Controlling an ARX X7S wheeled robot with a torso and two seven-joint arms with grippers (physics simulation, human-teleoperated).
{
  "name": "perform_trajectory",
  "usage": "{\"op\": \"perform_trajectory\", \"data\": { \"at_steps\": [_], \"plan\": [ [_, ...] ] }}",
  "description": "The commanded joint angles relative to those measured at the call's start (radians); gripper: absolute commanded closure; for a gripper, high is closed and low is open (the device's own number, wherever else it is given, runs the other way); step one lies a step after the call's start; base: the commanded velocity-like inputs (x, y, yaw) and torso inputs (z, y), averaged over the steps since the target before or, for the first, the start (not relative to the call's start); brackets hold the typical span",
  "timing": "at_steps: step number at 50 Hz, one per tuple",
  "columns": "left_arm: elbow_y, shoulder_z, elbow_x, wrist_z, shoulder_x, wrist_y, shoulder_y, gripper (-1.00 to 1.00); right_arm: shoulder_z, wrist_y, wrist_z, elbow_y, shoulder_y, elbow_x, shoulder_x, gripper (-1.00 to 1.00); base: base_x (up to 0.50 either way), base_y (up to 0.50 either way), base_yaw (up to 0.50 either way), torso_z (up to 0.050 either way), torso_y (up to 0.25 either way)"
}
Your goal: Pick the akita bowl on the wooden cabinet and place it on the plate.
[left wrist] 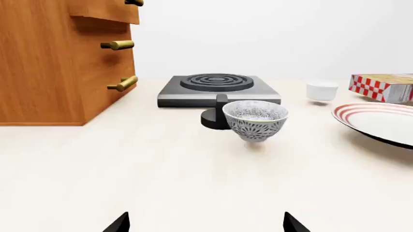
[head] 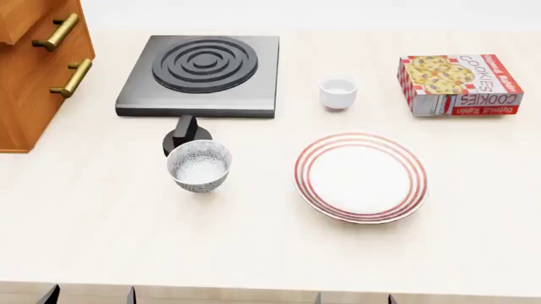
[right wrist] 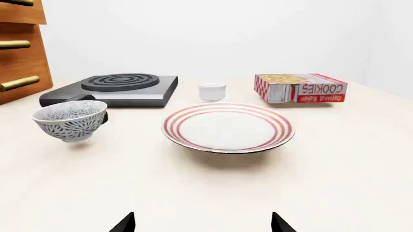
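The wooden cabinet (head: 25,95) stands at the table's far left; only its drawer front shows, its top is out of view. The akita bowl on the cabinet is out of view. A speckled black-and-white bowl (head: 199,166) stands upright on the table before the stove, also seen in the left wrist view (left wrist: 256,120). The red-ringed plate (head: 361,177) lies to its right, bare. My left gripper (head: 89,296) is open at the near edge, well short of that bowl. My right gripper (head: 355,297) is open too, in front of the plate (right wrist: 227,126).
A grey stove (head: 203,69) with a ringed burner sits at the back, a black knob (head: 186,136) touching the speckled bowl's far side. A small white cup (head: 338,92) and a cookie box (head: 460,82) stand behind the plate.
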Motion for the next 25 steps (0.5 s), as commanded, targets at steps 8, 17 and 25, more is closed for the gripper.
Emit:
{"op": "perform_trajectory", "data": {
  "at_steps": [8,17,25],
  "plan": [
    [-0.012,0.047,-0.032,-0.044,-0.039,0.004,-0.007,-1.00,-0.047,0.007,0.051,-0.003,-0.001,0.038,0.037,-1.00,0.00,0.00,0.00,0.000,0.000],
    [-0.019,0.060,-0.053,-0.074,-0.053,-0.019,-0.018,-1.00,-0.060,0.012,0.072,0.002,0.004,0.072,0.051,-1.00,0.00,0.00,0.00,0.000,0.000],
    [-0.008,0.023,0.031,-0.034,-0.010,-0.001,-0.001,-1.00,-0.011,0.009,0.011,-0.006,-0.001,0.011,0.010,-1.00,0.00,0.00,0.00,0.000,0.000]
  ]
}}
